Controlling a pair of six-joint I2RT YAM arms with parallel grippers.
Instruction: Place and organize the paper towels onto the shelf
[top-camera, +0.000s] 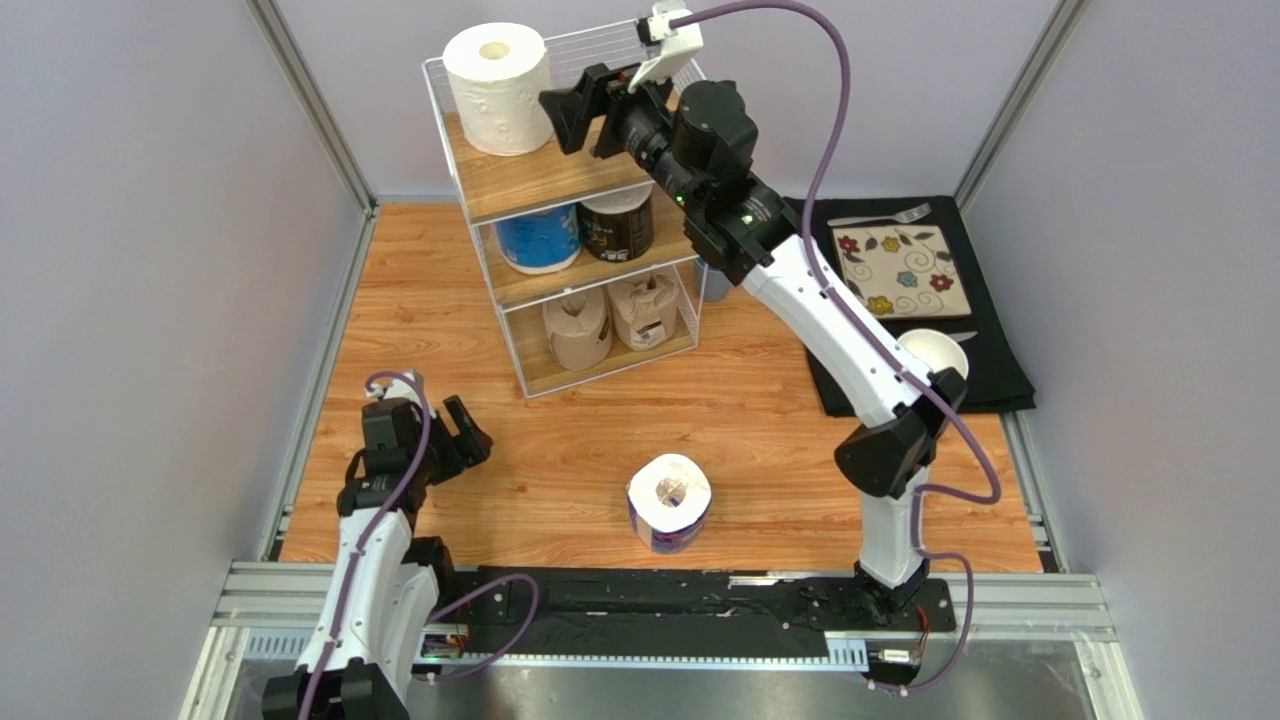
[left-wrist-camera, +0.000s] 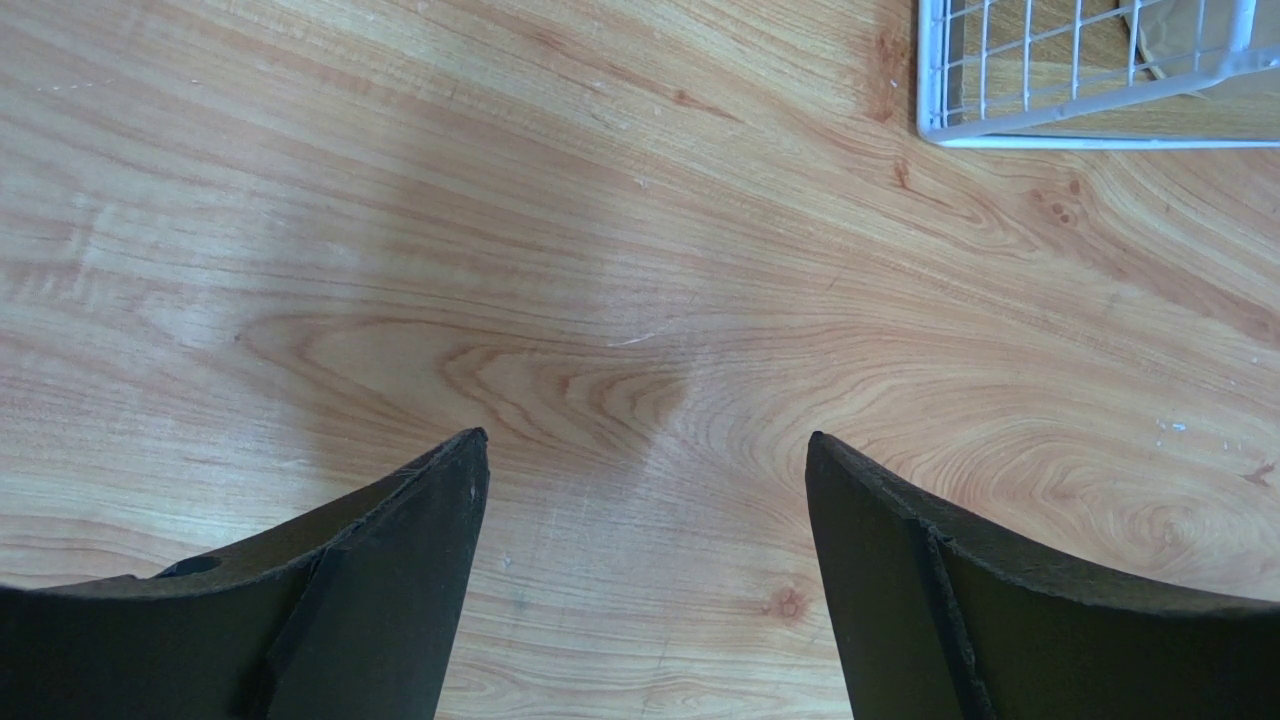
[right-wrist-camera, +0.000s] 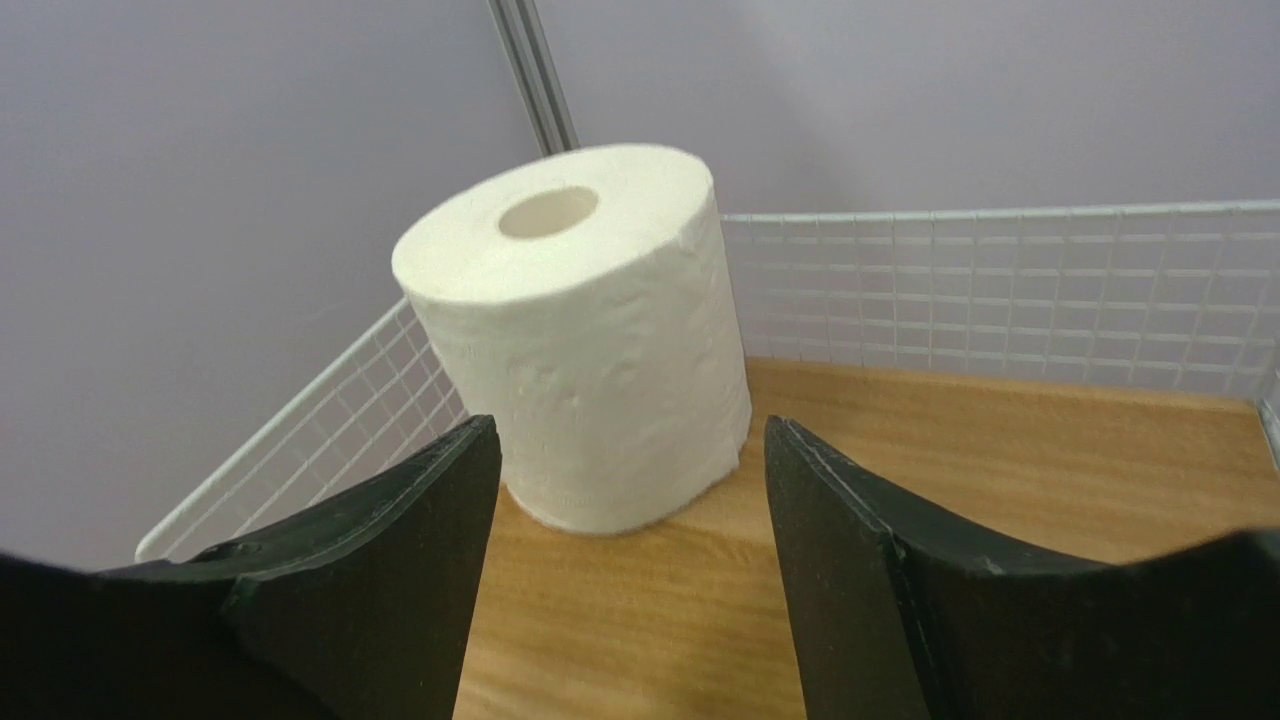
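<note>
Top view: a plain white paper roll (top-camera: 501, 87) is sitting on the top board of the white wire shelf (top-camera: 519, 188), with the right jaws released beside it. A blue-wrapped roll (top-camera: 670, 503) is waiting on the wooden tabletop (top-camera: 451, 330). Left wrist: the left jaws are being held apart. Right wrist: the white roll is standing ungripped, so a retreat is probably being called for.

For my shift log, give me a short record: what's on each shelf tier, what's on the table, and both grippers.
shelf top: white roll, upright
shelf middle: blue-wrapped roll, dark-wrapped roll
shelf bottom: two brown paper rolls
table: second blue-wrapped roll
right gripper: open, facing white roll, not gripping
left gripper: open above table, holding nothing
</note>
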